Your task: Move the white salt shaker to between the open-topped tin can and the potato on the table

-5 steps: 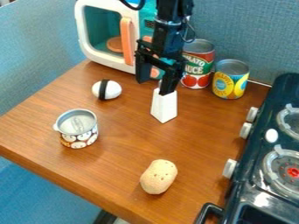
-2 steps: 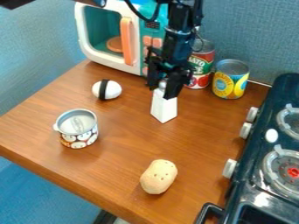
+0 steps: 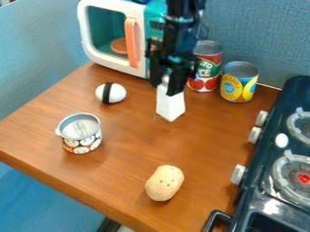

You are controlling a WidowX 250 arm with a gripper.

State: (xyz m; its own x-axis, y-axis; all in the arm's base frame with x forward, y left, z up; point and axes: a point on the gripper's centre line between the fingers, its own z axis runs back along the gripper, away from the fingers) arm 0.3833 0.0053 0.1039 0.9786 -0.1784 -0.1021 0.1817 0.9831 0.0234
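Blue textured wall (image 3: 260, 27) rises behind the wooden table (image 3: 121, 167), and near it you have the hand (image 3: 165, 87) pinching the narrow top of the white tapered block (image 3: 170, 104). A second ago its fingers were spread wider around that top; since then they have come down and drawn together on it. The block's foot now sits a little higher in the view than in both earlier frames, and its outline has turned slightly. I'd judge that your grip has taken and the block is tipping or just coming off the wood, though you can't tell from here whether an edge still touches.

The block is over the upper middle of the table, in front of the toy microwave (image 3: 140, 50) and the red tomato can (image 3: 205, 68), with the yellow can (image 3: 239, 82) just beside the red one. Towards the left of your view are the white rounded piece with a black band (image 3: 111, 93) and the small tin (image 3: 80, 133); the potato (image 3: 164, 183) lies nearer the front edge, and the stove (image 3: 254, 204) stands at the right. Those have all kept their places.
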